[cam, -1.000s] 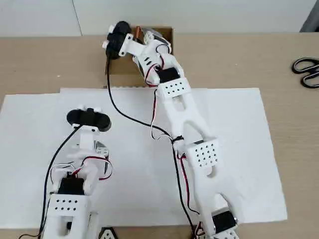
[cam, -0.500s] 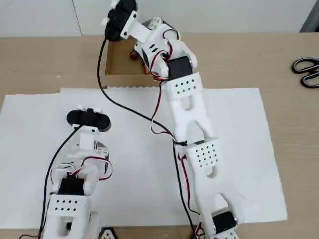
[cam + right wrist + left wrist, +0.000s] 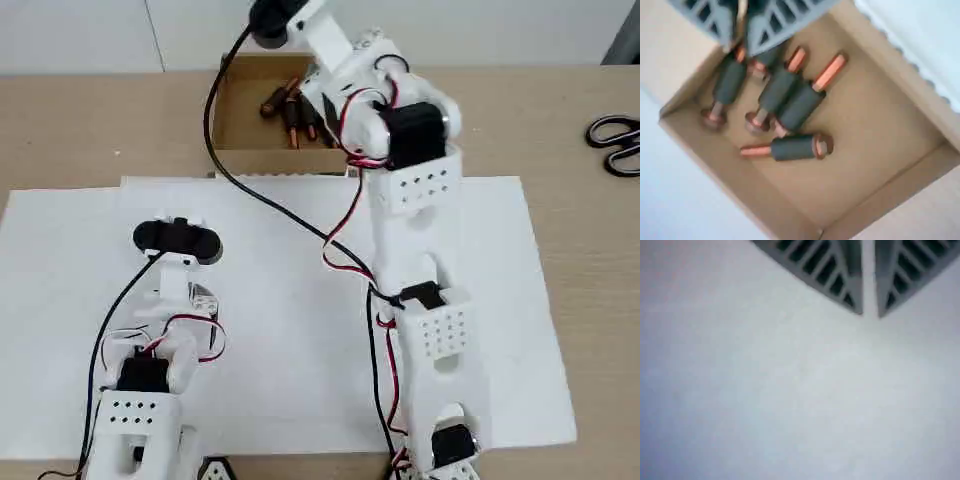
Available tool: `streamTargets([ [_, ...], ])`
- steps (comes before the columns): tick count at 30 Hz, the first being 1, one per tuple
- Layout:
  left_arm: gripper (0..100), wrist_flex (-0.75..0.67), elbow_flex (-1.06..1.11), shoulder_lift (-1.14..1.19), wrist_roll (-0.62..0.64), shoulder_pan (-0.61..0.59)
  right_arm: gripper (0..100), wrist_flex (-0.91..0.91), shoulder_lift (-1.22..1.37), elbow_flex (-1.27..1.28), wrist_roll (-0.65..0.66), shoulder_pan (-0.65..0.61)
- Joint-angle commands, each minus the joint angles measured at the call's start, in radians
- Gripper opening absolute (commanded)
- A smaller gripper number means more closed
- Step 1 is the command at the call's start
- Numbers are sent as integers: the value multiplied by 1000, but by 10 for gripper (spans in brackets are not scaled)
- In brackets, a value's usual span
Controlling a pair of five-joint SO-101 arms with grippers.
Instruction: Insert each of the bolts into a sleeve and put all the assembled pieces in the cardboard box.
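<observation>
Assembled pieces (image 3: 792, 147) lie on the floor of the cardboard box (image 3: 875, 135), each one a copper-coloured bolt run through a dark sleeve. Four count clearly in the right wrist view. One lies crosswise on its own nearer the box's middle. Three lie roughly parallel toward a corner, and two of those touch along their sleeves. A possible fifth is half hidden behind the gripper fingers and cannot be confirmed. In the high view the cardboard box (image 3: 238, 125) sits at the far side of the table (image 3: 80, 120), its near wall just beside the far edge of the white paper sheet (image 3: 60, 300). The pieces are grouped in the half of the box nearer the right arm (image 3: 420, 200). The right gripper (image 3: 741, 47) hangs above the box over the grouped pieces, jaws drawn together with only a slit between them and nothing held. The right arm stretches from the near table edge across the paper to the box. The left gripper (image 3: 870, 314) points down at bare paper, jaws likewise together and holding nothing. The left arm (image 3: 150, 370) is folded over the paper's near part on its own side, well apart from the box. A pair of scissors (image 3: 615, 145) lies on the bare table off the paper, at the far edge on the right arm's side.
</observation>
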Motion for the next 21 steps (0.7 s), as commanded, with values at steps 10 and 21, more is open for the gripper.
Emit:
streamTargets([
  [10,6,-25,-5,-9,-2,-5,2,111,-311,-32,-152,180],
  [21,6,-25,-5,-9,-2,-5,2,102,-789,583,-255,325],
])
